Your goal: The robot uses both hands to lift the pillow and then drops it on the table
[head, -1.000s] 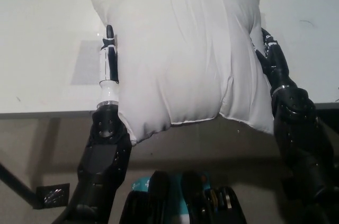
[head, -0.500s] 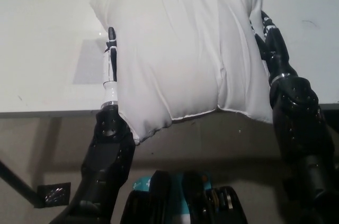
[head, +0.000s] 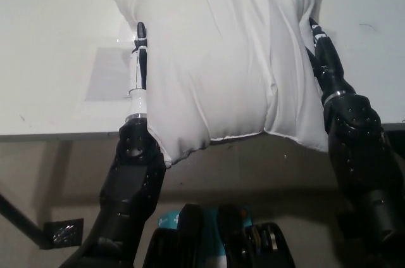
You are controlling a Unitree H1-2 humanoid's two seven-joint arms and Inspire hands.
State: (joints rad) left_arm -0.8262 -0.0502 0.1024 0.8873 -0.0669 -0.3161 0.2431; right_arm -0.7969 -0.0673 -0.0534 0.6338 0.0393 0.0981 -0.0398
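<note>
A large white pillow [head: 221,59] fills the upper middle of the head view, held up between the robot's two hands above a white table [head: 57,46]. The pillow is plump and creased, with a seam running along its lower edge. That lower edge hangs out past the table's near edge, over the darker floor below, while its upper part covers the tabletop behind it.

The white left hand [head: 138,65] presses flat against the pillow's left side, touching the fabric about halfway up. Only its thin edge is visible, so how its fingers sit against the pillow cannot be told beyond that contact. The black right hand [head: 324,59] presses against the pillow's right side, partly sunk into the fabric, which bulges around it. The pillow is squeezed between the two hands, each clamping one side.

On the table just left of the pillow, beside the left hand, lies a faint grey rectangular patch [head: 107,75]. A small dark mark [head: 366,26] sits on the table right of the pillow.
</note>
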